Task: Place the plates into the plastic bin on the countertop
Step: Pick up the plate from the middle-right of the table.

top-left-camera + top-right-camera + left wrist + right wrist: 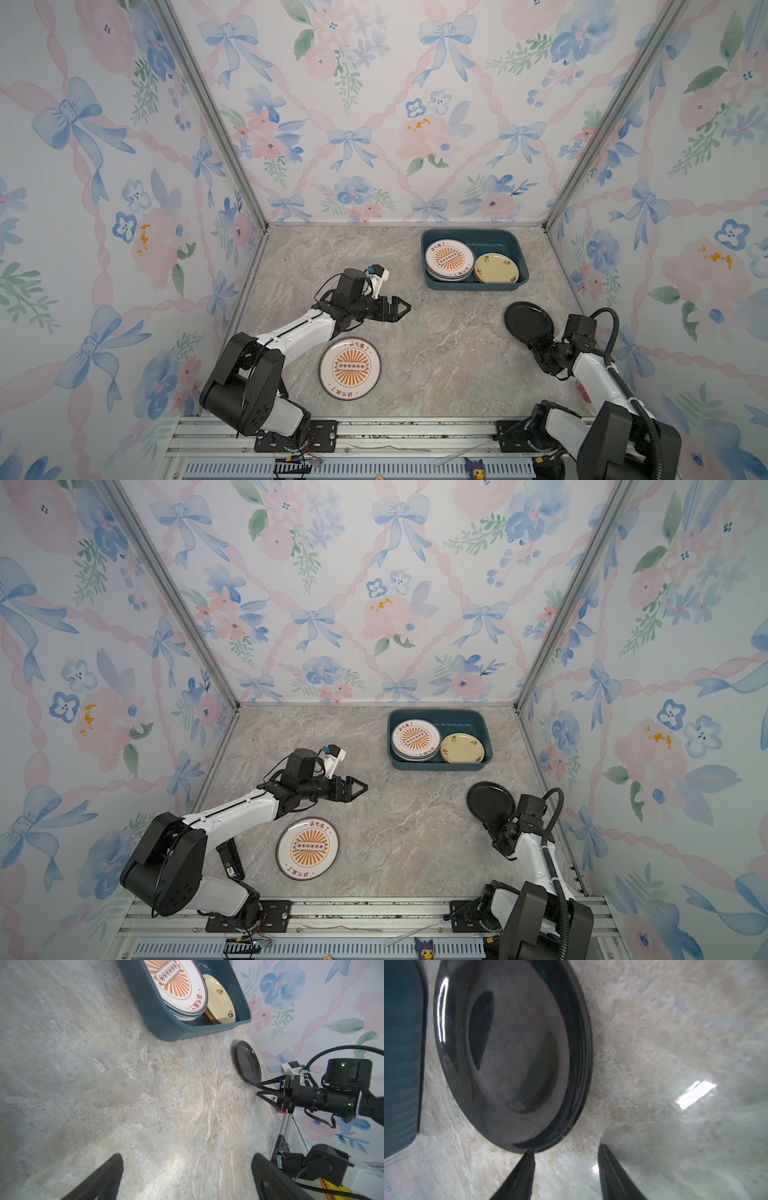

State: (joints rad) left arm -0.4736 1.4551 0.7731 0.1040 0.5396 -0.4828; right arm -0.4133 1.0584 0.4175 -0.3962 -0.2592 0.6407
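The plastic bin [473, 286] [440, 765] stands at the back right of the countertop [436, 353]. It holds a stack of plates topped by a white sunburst plate [449, 257] and, beside it, a pale yellow plate [496, 268]. Another sunburst plate [350, 368] [308, 848] lies flat at the front left. A black plate [528, 322] [512, 1053] lies near the right wall, in front of the bin. My right gripper [536, 344] [565, 1148] is open at its near rim, one fingertip [529, 1154] touching the rim. My left gripper [405, 308] [187, 1156] hangs wide open over mid-counter, holding nothing.
Floral walls with aluminium posts close in the left, back and right sides. Aluminium rails [374, 432] carry both arm bases along the front edge. A small toy figure [473, 467] sits below the rails. The left arm [299, 328] reaches over the front-left plate's far side.
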